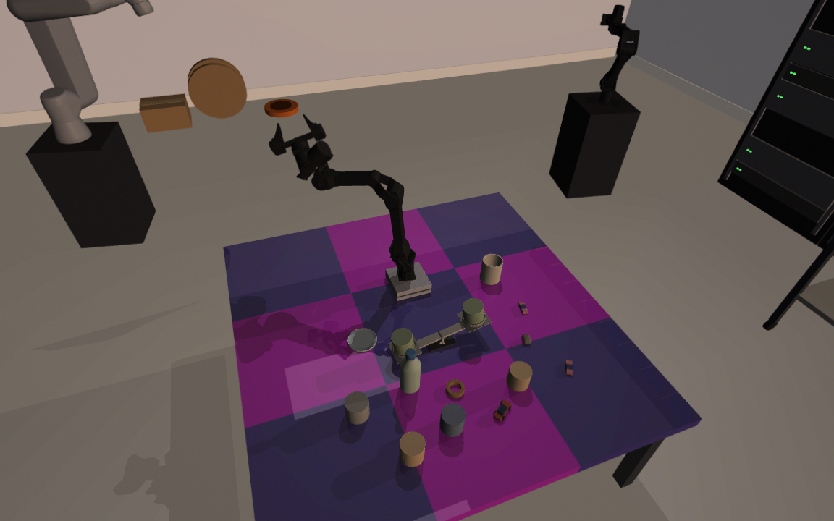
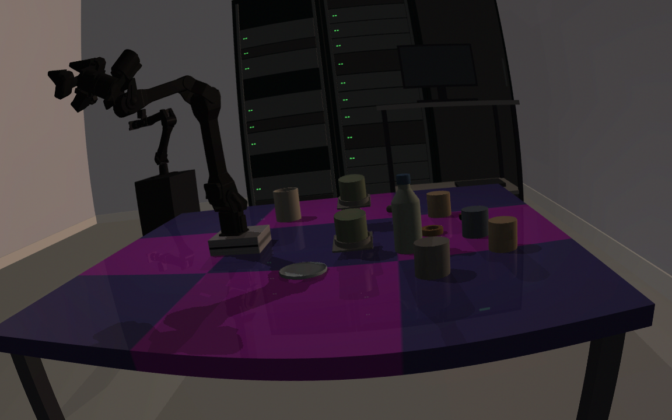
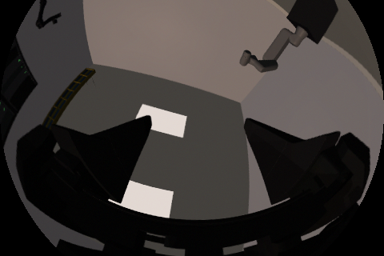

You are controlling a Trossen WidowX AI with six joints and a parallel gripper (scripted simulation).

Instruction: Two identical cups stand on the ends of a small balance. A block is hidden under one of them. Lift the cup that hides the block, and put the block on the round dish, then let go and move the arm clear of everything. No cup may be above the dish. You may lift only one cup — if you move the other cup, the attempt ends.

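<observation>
My gripper (image 1: 292, 121) (image 3: 198, 122) is open and empty, high in the air behind the table, far from the cups. A balance (image 1: 452, 333) stands mid-table with an identical olive-green cup on each end. The near cup (image 1: 402, 341) (image 2: 350, 227) is at its left end in the top view, beside the dish. The far cup (image 1: 472, 311) (image 2: 352, 188) is at the other end. The near end looks a little lower. The round dish (image 1: 361, 340) (image 2: 303, 269) is pale and empty. No block shows; the cups hide what is under them.
A bottle (image 1: 410, 375) (image 2: 406, 224) stands close to the near cup. An open beige cup (image 1: 491, 269) (image 2: 286, 205) stands beyond the far cup. Several cylinders, an orange ring (image 1: 452, 392) (image 2: 432, 230) and small toy cars lie on the table's other side. The arm's base (image 1: 409, 285) is near the balance.
</observation>
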